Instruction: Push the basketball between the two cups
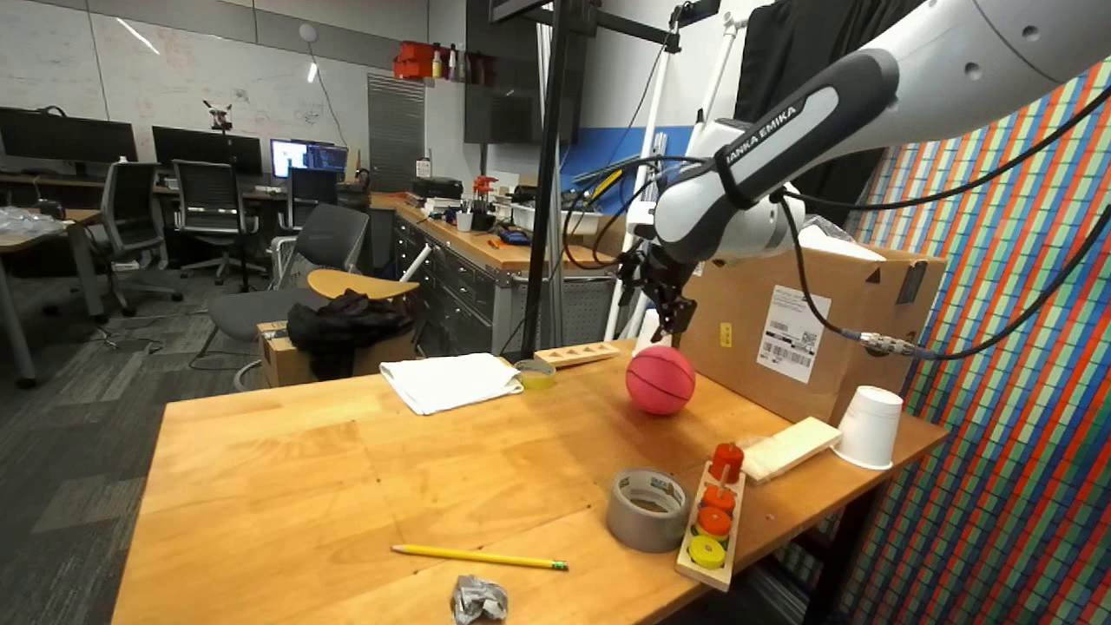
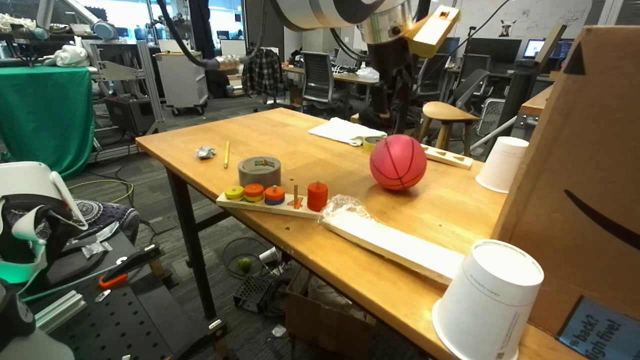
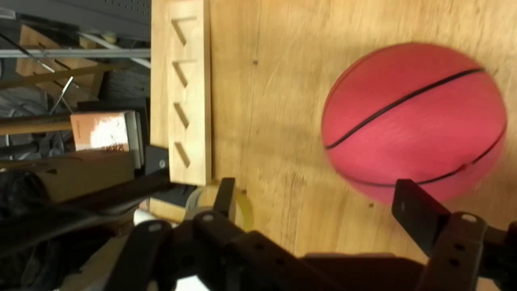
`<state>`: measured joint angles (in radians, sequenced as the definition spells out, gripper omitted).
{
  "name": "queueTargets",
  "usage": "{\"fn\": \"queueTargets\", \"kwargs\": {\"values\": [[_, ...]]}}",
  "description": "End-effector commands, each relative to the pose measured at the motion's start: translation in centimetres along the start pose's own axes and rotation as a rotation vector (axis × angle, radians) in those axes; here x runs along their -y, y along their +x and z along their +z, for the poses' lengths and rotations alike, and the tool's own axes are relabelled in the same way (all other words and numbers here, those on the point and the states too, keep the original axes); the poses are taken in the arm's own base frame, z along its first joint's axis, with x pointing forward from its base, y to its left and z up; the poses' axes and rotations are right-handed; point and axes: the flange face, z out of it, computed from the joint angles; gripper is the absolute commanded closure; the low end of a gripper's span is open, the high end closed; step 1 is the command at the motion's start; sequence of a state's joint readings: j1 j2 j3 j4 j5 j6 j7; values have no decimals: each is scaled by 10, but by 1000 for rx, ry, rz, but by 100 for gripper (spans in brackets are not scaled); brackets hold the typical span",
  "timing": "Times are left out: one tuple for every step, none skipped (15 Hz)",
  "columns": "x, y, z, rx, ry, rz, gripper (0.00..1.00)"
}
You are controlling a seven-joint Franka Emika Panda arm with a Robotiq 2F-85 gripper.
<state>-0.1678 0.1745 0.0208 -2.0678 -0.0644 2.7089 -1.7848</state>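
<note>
The pinkish-red basketball (image 1: 660,380) (image 2: 398,162) (image 3: 412,121), with dark seams, rests on the wooden table. A white cup (image 1: 871,427) (image 2: 487,300) stands upside down by the table edge. Farther along the big box, the other white cup (image 2: 502,164) also stands inverted; in an exterior view it is mostly hidden behind the ball and gripper. From above, my gripper (image 3: 315,192) points down close to the ball, its jaws wide apart. Bare wood shows between the fingers, and the right finger (image 3: 418,214) overlaps the ball's lower edge in the wrist view. It is not touching the ball.
A large cardboard box (image 1: 764,338) stands along one side. Around the ball lie a pale board (image 1: 792,447), a peg toy (image 1: 716,521), a grey tape roll (image 1: 648,510), a yellow tape roll (image 1: 536,375), a notched wooden block (image 3: 189,93) and a white cloth (image 1: 456,382).
</note>
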Motion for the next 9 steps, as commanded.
{"fn": "queueTargets", "kwargs": {"values": [[-12,31,-43,-93,-25,-5,0],[-14,37,-48,-106,-22,-7,0],[-14,42,-52,-115,-18,-10,0],[-14,43,-54,-118,-13,-13,0],[-14,44,-55,-120,-5,-14,0],[-14,44,-55,-117,2,-18,0],[-13,43,-54,-113,7,-19,0],[-12,42,-52,-104,12,-24,0],[-10,41,-49,-100,22,-26,0]]}}
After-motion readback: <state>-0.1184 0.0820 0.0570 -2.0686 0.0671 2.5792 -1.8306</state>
